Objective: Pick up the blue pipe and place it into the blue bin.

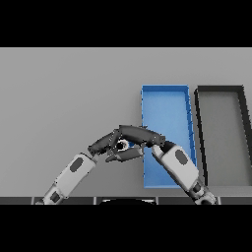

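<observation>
Blue pipe clamped within right hand, at nine o'clock of blue bin; left hand adjoining, fingers relaxed.

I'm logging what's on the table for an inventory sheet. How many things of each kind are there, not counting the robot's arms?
Bins: 2, the blue bin and the dark grey bin beside it.
Pipes: 1, a blue pipe, mostly hidden between the left hand and the right hand.
Total: 3.
</observation>
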Controlling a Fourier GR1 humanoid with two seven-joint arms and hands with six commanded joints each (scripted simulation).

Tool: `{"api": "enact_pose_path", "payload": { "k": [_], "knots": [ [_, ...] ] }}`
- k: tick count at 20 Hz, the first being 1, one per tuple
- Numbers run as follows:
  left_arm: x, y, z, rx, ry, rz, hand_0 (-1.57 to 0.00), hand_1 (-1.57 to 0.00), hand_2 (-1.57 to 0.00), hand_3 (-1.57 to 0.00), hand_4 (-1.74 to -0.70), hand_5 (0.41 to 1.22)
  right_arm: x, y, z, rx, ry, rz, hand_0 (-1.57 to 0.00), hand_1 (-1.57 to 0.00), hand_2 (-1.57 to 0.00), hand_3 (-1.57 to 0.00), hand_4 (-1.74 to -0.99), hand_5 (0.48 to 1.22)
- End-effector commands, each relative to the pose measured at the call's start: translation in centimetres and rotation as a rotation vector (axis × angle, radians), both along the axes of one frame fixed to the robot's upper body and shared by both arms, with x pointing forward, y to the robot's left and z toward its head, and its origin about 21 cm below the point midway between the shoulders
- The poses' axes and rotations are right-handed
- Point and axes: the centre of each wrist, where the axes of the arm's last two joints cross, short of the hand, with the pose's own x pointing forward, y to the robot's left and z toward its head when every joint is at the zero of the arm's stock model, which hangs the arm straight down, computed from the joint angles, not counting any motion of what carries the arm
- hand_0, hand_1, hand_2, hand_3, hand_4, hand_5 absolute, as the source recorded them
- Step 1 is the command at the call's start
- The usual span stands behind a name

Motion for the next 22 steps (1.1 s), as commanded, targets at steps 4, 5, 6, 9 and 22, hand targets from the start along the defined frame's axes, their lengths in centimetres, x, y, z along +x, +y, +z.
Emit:
{"api": "enact_pose_path", "payload": {
  "k": [4, 5, 6, 9, 22],
  "knots": [
    [0.0, 0.0, -0.2, 0.027, 0.087, 0.058, -0.03, -0.02, -0.02, -0.01, -0.87, 0.616, 0.2, 0.0, 0.4, 0.019, -0.003, -0.009, -1.57, -1.57, -1.57, -1.57, -1.49, 1.22],
    [-0.2, 0.3, -0.2, 0.033, 0.099, 0.068, -0.02, -0.02, -0.02, -0.01, -0.87, 0.612, 0.2, 0.0, 0.4, 0.025, -0.001, -0.011, -1.57, -1.57, -1.57, -1.57, -1.491, 1.22],
    [-0.5, 0.5, -0.3, 0.027, 0.102, 0.069, -0.02, -0.01, -0.01, -0.01, -0.88, 0.605, 0.3, -0.2, 0.6, 0.042, 0.04, -0.006, -1.57, -1.57, -1.57, -1.57, -1.492, 1.22],
    [-0.6, 0.0, -0.2, 0.043, 0.103, 0.08, -0.01, -0.01, -0.01, 0.0, -0.88, 0.555, 0.8, -0.4, 2.1, 0.121, 0.179, 0.038, -1.57, -1.57, -1.57, -1.57, -1.492, 1.221],
    [-0.8, 1.1, -0.3, 0.056, 0.104, 0.067, 0.0, 0.0, 0.0, 0.0, -0.86, 0.483, 4.4, -1.9, 14.5, 0.3, 0.089, -0.07, -1.57, -1.57, -1.57, -1.57, -1.496, 1.221]
  ]
}}
